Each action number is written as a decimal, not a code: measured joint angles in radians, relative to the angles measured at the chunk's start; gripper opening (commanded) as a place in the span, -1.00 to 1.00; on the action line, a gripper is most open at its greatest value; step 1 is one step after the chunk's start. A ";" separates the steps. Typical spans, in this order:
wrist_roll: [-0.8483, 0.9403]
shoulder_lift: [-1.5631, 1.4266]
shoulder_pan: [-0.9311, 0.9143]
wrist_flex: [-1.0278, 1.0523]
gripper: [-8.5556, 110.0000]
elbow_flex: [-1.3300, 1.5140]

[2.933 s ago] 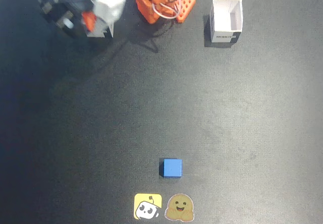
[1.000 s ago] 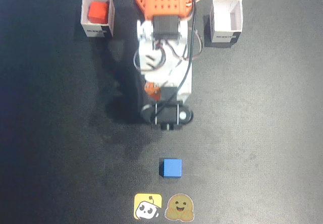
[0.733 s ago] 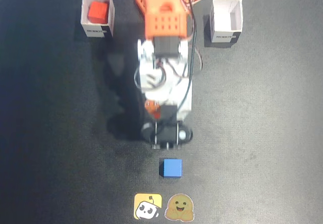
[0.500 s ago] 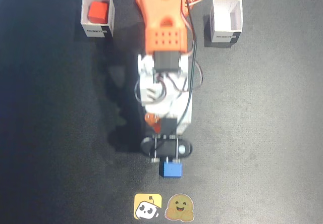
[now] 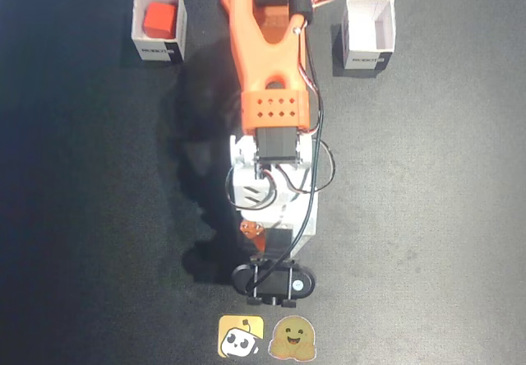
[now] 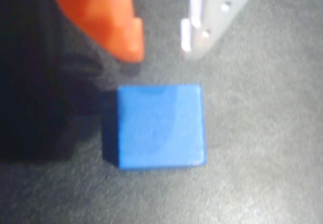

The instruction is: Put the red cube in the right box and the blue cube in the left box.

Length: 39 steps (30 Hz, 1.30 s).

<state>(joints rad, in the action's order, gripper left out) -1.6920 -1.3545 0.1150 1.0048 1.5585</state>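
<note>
Arm reached farther forward; claw (image 6: 161, 57) spread above blue cube (image 6: 160, 126), cube edges square to wrist view.

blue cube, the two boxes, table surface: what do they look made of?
Blue cube: smooth, matte, flat colour; likely plastic or painted wood, can't tell which.
Boxes: thin white card, folded walls, black printed label.
Table surface: dark, finely speckled, matte; probably a mat or textured laminate.

Blue cube (image 6: 160, 125) smooth, matt; mat (image 5: 427, 217) dark, grainy; boxes white card (image 5: 369, 32); arm (image 5: 271, 69) orange plastic.
</note>
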 measured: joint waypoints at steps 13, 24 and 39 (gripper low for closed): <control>0.000 0.072 0.032 0.000 -0.52 -0.055; -0.005 0.120 0.032 -0.018 -0.46 -0.077; -0.005 0.187 0.035 -0.121 -0.46 -0.091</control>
<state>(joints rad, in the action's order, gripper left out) -1.6966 -1.1674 0.1503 0.8836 1.4680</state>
